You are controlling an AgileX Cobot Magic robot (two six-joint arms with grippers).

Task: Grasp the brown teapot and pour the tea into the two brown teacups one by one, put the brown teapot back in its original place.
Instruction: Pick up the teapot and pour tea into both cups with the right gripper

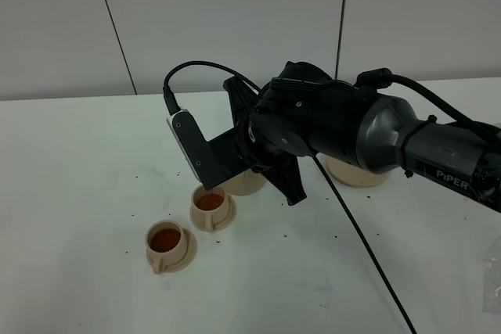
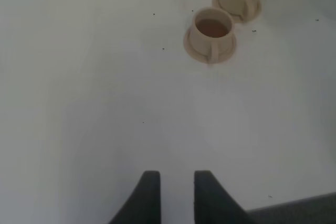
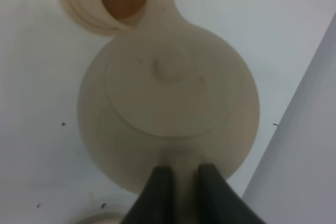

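While the right hand (image 3: pixel 184 171) grips the teapot (image 3: pixel 168 98), spout over a teacup (image 3: pixel 79 9) rim, the left hand (image 2: pixel 176 176) hangs parted, empty.

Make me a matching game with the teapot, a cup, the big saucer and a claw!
1 brown teapot
2 front teacup
3 left claw
4 big saucer

A holds nothing, over bare table
B partly hidden behind the arm
C gripped by the right claw, spout over the back teacup
D has tea inside, sits on its small saucer

Pairs: 1-C, 2-D, 3-A, 4-B
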